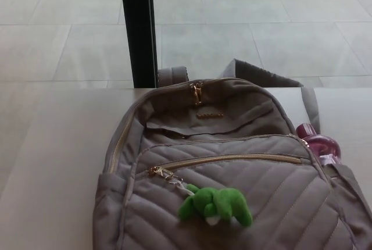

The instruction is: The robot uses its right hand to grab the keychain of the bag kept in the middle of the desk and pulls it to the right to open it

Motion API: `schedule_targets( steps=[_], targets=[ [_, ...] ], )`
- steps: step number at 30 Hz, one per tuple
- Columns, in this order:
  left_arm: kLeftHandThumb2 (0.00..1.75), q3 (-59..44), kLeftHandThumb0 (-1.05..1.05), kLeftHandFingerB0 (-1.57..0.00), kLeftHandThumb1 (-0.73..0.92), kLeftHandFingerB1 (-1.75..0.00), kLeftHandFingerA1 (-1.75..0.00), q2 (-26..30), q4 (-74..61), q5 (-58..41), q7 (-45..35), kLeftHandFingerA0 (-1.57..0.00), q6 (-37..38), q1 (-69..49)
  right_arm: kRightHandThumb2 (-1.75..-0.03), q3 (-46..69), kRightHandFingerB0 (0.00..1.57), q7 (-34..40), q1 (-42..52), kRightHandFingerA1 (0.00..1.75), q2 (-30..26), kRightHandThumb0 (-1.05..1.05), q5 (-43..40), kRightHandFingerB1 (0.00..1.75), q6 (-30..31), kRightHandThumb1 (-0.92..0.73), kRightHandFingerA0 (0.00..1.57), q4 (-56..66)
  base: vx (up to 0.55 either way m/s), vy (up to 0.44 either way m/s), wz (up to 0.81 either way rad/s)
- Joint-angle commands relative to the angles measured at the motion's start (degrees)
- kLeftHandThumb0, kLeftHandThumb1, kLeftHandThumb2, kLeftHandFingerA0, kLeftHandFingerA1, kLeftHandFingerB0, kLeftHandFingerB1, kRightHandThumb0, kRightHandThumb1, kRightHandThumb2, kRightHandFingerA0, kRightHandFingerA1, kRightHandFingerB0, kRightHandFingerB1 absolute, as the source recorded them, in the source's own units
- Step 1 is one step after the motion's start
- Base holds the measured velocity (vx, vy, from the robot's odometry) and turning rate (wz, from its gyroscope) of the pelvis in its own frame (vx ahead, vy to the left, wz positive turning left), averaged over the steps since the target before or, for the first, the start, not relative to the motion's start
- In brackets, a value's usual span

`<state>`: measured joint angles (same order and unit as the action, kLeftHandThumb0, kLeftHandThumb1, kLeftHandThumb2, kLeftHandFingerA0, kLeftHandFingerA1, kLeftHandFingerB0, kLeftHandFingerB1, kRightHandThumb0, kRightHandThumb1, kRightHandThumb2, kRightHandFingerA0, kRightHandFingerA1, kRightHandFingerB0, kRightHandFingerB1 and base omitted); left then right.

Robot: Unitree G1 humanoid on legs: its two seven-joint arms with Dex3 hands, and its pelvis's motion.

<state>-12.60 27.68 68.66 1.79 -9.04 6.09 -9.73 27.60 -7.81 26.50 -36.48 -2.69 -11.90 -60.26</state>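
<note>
A grey quilted backpack [232, 168] lies flat on the table, filling the lower centre and right of the frame, its top toward the upper edge. Its front pocket zipper [232, 159] runs closed across the middle. A green plush keychain [216, 206] hangs from the zipper's left end, resting on the fabric.

You've got a pink bottle [319, 143] tucked at the right edge, its cap poking up. Behind the desk [52, 145], a black post [138, 29] stands upright, and pale floor tiles [261, 23] stretch away beyond it.
</note>
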Motion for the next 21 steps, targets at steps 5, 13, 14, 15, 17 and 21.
schedule_targets(
  steps=[5, 13, 14, 15, 17, 21],
  targets=[
    [0.91, -0.4, -0.61, -0.39, 0.53, -0.53, -0.66, 1.2, 2.3, -0.9, -2.0, -0.53, 3.1, 1.7, -0.58, 12.7, 0.12, -7.7, -4.8, 0.66, 0.2, -0.71, -15.9, 0.44, 2.9, -0.59, 0.45, 23.4, 0.00, 0.000, 0.00],
    [0.92, -0.8, -0.61, -0.38, 0.53, -0.53, -0.66, 1.0, 2.7, -1.3, -2.3, -0.52, 3.5, 2.8, -0.58, 7.7, 0.22, -3.6, -14.2, 0.51, -0.2, -0.71, -21.7, 0.30, 15.9, -0.58, 0.49, 62.0, 0.00, 0.000, 0.00],
    [0.61, -0.6, -0.62, -0.46, 0.67, -0.39, -0.60, 1.0, 2.8, -1.0, -1.7, -0.57, 3.6, 2.7, -0.83, 4.9, 0.12, -2.2, -16.8, 0.54, -1.0, -0.69, -22.9, 0.40, 17.7, -0.48, 0.36, 70.7, 0.00, 0.000, 0.00],
    [0.93, -0.2, -0.66, -0.40, 0.55, -0.53, -0.66, 1.1, 2.8, -0.7, -2.2, -0.51, 4.2, 2.5, -0.82, 0.4, 0.11, -0.8, -21.7, 0.53, -2.0, -0.72, -23.4, 0.40, 20.5, -0.46, 0.32, 78.1, 0.00, 0.000, 0.00],
    [0.61, -0.6, -0.61, -0.48, 0.67, -0.40, -0.62, 0.8, 3.1, -1.1, -1.9, -0.58, 3.5, 2.8, -0.81, -3.1, 0.09, -0.8, -24.0, 0.53, -2.7, -0.67, -23.4, 0.40, 22.2, -0.48, 0.32, 84.2, 0.00, 0.000, 0.00],
    [0.61, -0.9, -0.60, -0.43, 0.69, -0.39, -0.58, 0.6, 2.2, -1.7, -2.7, -0.55, 3.1, 2.8, -0.80, -10.3, 0.10, -2.5, -28.9, 0.54, -2.0, -0.67, -23.0, 0.40, 23.6, -0.45, 0.32, 90.9, 0.00, 0.000, 0.00]
  ],
)
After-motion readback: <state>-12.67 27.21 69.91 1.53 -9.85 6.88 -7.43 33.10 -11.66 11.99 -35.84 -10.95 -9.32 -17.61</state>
